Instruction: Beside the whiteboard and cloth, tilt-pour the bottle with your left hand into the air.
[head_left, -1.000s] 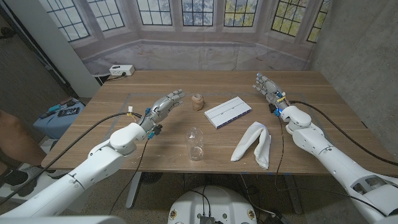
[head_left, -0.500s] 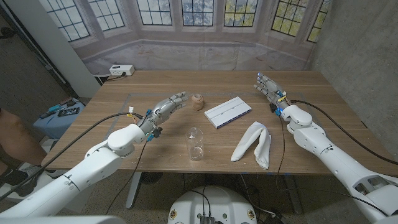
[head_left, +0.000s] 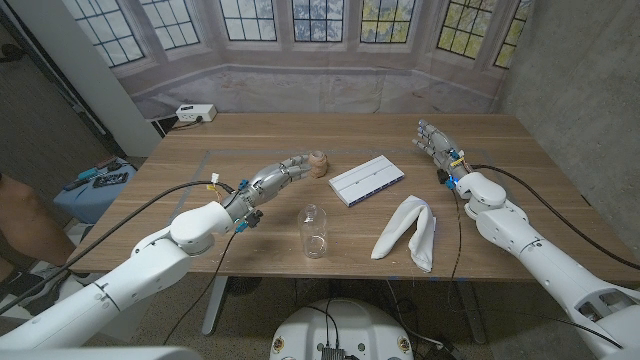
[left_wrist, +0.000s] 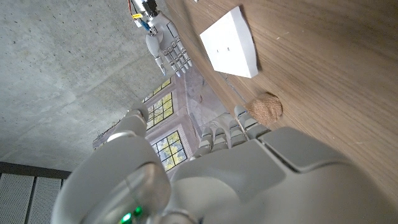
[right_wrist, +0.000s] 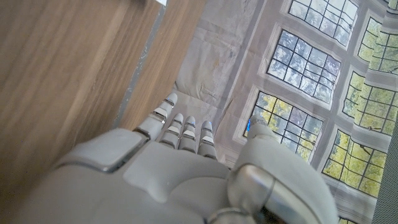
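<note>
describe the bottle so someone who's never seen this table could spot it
On the wooden table, look near the front edge, in the middle. The bottle stands upright there, left of the white cloth and nearer than the whiteboard. It alone is clear.

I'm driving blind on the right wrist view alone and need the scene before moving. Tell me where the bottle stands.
Observer: The clear bottle stands upright near the table's front edge, left of the white cloth.
Operator: Report the left hand.
Observer: The left hand is over the table beyond the bottle, fingers extended, holding nothing.
Operator: Say what lies by its fingertips.
Observer: A small brown ball-like object, with the whiteboard to its right.
</note>
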